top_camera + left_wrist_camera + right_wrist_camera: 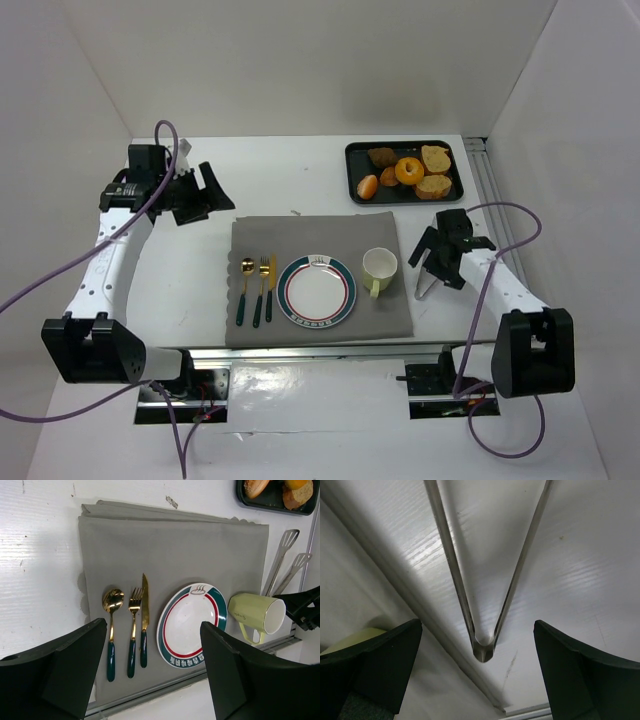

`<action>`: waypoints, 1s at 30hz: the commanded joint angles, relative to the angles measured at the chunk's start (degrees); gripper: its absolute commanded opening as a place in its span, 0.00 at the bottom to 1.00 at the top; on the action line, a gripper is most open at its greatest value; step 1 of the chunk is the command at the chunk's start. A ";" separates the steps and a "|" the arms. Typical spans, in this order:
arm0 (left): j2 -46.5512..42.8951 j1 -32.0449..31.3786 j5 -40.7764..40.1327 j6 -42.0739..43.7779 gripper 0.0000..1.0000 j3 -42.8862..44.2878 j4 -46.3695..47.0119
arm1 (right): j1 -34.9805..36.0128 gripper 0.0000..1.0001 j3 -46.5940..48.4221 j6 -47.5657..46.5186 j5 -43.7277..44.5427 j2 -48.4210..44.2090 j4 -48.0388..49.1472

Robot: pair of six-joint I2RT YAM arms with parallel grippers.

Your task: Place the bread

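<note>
Setting: robot test cell, lab-type.
Enclosure: plain white walls (300, 60) around a white table (280, 180).
Fixtures: metal mounting rail (320, 352); loose purple cables (180, 440).

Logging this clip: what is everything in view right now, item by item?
table: one, white, under everything
placemat: one, grey, centre of table
plate: one, white with green and red rim, on placemat
spoon, fork, knife: one each, gold with dark green handles, left of plate
mug: one, pale green, on placemat right of plate
tongs: one, metal, on table right of placemat
tray: one, black, far right of table
bread slices: two, tan with brown crust, right end of tray
bun: one, dark brown, far left of tray
other food: three orange-to-brown pieces, mid tray, kind unclear
left gripper: black, open, far left
right gripper: black, open, over tongs
</note>
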 commanded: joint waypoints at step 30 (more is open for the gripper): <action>0.61 -0.16 -0.98 1.39 0.89 4.20 -0.16 | -3.33 0.34 11.21 -5.93 4.04 -5.04 3.29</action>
